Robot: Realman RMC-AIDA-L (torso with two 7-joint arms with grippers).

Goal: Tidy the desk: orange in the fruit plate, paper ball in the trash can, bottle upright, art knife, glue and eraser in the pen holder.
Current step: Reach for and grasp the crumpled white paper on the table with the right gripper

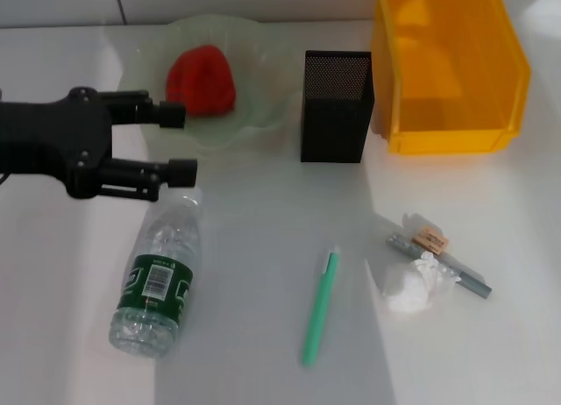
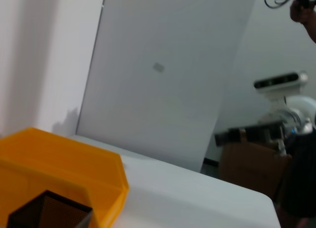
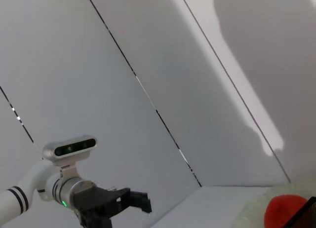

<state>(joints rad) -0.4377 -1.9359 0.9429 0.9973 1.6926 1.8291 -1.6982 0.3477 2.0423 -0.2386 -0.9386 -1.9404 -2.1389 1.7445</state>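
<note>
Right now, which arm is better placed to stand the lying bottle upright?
Left, probably. The left gripper hangs open well above the bottle, which lies on its side at the robot's left. The right gripper does not show over the desk.

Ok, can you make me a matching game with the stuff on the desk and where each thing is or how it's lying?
Things:
1. orange
2. bottle
3. paper ball
4. left gripper

Places or states:
A. lying on its side on the desk
B. open, above the bottle's cap end, beside the fruit plate
C. inside the fruit plate
D. on the desk, touching a grey knife

Pairs: 1-C, 2-A, 3-D, 4-B
</note>
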